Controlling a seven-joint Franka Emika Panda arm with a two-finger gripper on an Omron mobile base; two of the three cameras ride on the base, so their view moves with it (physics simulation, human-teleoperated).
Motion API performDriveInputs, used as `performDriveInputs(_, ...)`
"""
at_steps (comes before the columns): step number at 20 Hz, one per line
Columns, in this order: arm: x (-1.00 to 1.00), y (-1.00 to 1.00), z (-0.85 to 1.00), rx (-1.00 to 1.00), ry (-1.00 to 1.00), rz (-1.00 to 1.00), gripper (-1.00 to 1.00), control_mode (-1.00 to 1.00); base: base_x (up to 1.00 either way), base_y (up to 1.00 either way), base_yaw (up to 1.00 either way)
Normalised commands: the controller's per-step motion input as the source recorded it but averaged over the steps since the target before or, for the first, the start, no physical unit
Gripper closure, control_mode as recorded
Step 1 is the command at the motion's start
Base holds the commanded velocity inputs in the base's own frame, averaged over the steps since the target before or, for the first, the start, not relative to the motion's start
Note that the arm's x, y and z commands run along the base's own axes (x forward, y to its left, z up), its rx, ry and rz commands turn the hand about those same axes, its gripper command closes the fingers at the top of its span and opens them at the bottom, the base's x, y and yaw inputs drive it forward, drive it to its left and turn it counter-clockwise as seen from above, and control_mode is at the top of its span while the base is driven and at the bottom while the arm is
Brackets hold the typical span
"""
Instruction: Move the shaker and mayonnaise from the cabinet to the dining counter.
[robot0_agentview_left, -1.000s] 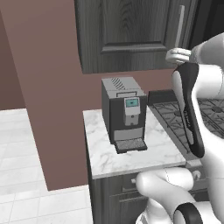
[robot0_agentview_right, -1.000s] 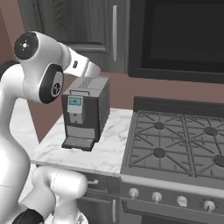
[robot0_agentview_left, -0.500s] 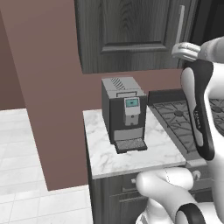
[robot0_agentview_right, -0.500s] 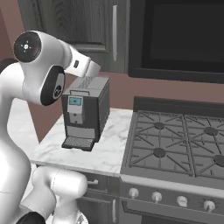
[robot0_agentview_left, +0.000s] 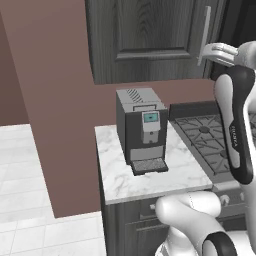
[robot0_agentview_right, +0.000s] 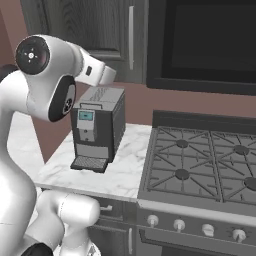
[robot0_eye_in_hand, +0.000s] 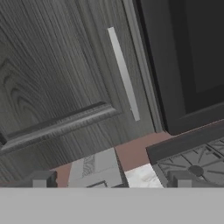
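The cabinet (robot0_agentview_left: 145, 35) (robot0_agentview_right: 95, 25) is a dark grey wood-grain wall unit, and its panelled door (robot0_eye_in_hand: 52, 65) is shut. A long silver bar handle (robot0_agentview_left: 206, 30) (robot0_agentview_right: 131, 37) (robot0_eye_in_hand: 124, 74) runs along the door's right edge. My gripper (robot0_agentview_left: 204, 51) (robot0_agentview_right: 111, 75) (robot0_eye_in_hand: 113, 179) is open and empty. It hovers in front of the door's lower right corner, just below the handle and apart from it. The shaker and the mayonnaise are hidden. The dining counter is out of view.
A dark coffee machine (robot0_agentview_left: 141, 130) (robot0_agentview_right: 97, 127) stands on a small marble worktop (robot0_agentview_left: 150, 175) under the cabinet. To its right is a gas stove (robot0_agentview_right: 200, 165) (robot0_agentview_left: 210, 145), with a dark microwave (robot0_agentview_right: 205, 45) (robot0_eye_in_hand: 183, 57) above it beside the cabinet.
The forearm has swung a little to the right and the hand has edged up and back, away from the cabinet door. The jaws have stayed open.
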Motion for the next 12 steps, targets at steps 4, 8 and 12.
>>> performDriveInputs(4,0.0,-0.08,0.2,0.0,0.0,0.0,-1.0,-1.0,0.0,0.0,0.0)
performDriveInputs(8,-0.03,-0.11,0.17,0.0,0.0,0.0,-1.0,-1.0,0.0,0.0,0.0)
performDriveInputs(12,0.0,-0.06,0.09,0.0,0.0,0.0,-1.0,-1.0,0.0,0.0,0.0)
